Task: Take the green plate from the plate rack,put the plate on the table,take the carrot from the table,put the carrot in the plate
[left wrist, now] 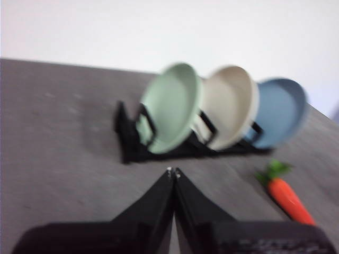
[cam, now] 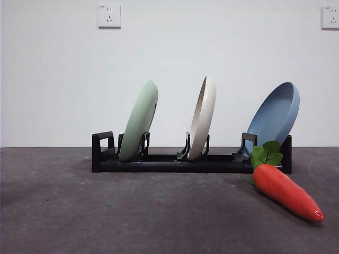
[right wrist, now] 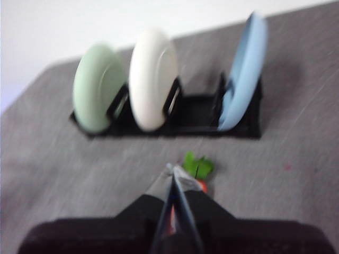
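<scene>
Carrot [cam: 286, 190] whole in front view; right wrist: leaves and a bit of the body.

Both arms hang up above the table, the left gripper [left wrist: 172, 172] and the right gripper [right wrist: 170, 169] each with its two black jaws pressed together, holding nothing.

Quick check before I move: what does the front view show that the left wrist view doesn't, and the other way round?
Only the front view shows two wall sockets and the level side profile of the plates. Only the left wrist view shows the left gripper, shut, short of the plate rack, and the plates' inner faces. Both show the green plate, cream plate and blue plate standing in the rack, and the carrot lying on the table.
</scene>
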Available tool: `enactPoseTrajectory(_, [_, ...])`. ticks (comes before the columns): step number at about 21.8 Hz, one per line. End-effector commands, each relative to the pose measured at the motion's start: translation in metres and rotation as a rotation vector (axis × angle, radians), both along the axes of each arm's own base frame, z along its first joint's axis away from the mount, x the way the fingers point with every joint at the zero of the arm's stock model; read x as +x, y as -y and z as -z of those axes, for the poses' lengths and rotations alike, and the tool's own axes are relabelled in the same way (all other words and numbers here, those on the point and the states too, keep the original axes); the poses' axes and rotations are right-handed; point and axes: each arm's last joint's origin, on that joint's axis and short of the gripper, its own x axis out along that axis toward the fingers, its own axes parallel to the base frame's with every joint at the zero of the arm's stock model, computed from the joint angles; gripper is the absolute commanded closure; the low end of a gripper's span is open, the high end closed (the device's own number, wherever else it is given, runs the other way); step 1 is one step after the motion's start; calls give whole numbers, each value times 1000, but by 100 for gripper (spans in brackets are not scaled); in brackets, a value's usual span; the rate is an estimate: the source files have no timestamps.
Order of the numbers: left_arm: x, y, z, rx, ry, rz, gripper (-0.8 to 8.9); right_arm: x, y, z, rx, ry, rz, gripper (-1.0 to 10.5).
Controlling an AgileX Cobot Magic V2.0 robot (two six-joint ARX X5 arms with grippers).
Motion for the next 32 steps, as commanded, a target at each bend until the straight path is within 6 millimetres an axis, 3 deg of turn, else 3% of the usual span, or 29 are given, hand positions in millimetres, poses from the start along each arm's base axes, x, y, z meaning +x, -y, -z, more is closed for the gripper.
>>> enactPoseTrajectory(1, [1,2,-11,25,-41,99,821,1,-1,-17,-80,-34,-86,958])
enactPoseTrajectory(6, [3,5,-29,49,-127,226,821,3,-3,-34,-138,-186,-183,958])
enactPoseTrajectory(11, [1,6,-38,96,-197,288,821,4,-3,-29,-174,-347,-222,957])
enactPoseTrajectory(14, [2,6,-39,94,-218,288,810,5,-3,-28,-174,-356,-222,939])
enactPoseTrajectory(15, [2,6,-39,91,-221,287,758,5,-3,-28,-175,-357,-221,914])
enactPoseTrajectory(18, [4,6,-38,86,-231,286,253,5,-3,-28,-171,-359,-218,534])
enactPoseTrajectory(19, [4,6,-38,85,-234,286,228,5,-3,-28,-171,-360,-218,418])
enactPoseTrajectory(20, [5,6,-38,85,-235,287,228,5,-3,-28,-167,-362,-215,364])
enactPoseTrajectory(26, [16,7,-41,79,-210,309,228,5,-3,-28,-160,-367,-210,350])
enactPoseTrajectory(32, [58,18,-72,62,-126,381,228,7,-3,-28,-156,-375,-209,350])
